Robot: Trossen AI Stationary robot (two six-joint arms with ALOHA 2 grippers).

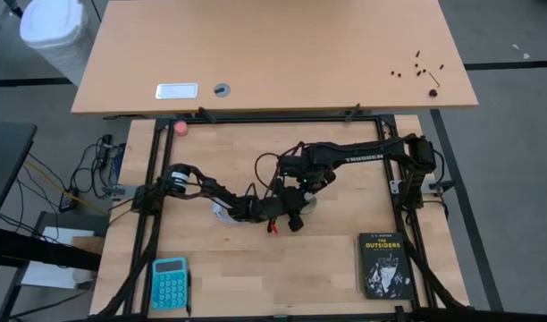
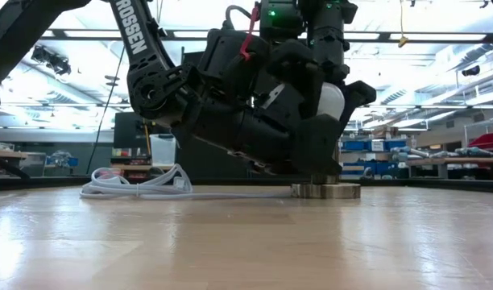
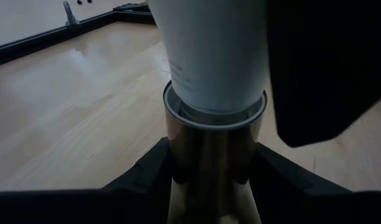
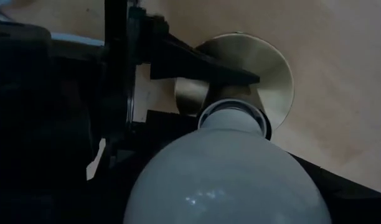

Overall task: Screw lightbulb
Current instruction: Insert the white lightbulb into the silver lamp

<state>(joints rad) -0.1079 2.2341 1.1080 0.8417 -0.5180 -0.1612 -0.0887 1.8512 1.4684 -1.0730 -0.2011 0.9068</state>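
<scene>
1. While the lightbulb (image 4: 231,171) stood upright in the brass socket (image 3: 212,146) mid-worktop, the right gripper (image 4: 240,186) jaws held its globe, partly open.
2. Left gripper (image 3: 209,186) jaws pinched the socket stem.
3. Light, smooth, probably fragile: best gripped gently around the globe.

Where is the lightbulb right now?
The lightbulb stands upright in the brass socket near the table's middle, with the right gripper around its globe and the left gripper clamping the socket.

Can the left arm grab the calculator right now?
Probably not. The left gripper is shut on the socket, steadying it under the lightbulb. The calculator lies apart, near the table's front-left corner; the gripper would have to release first.
</scene>
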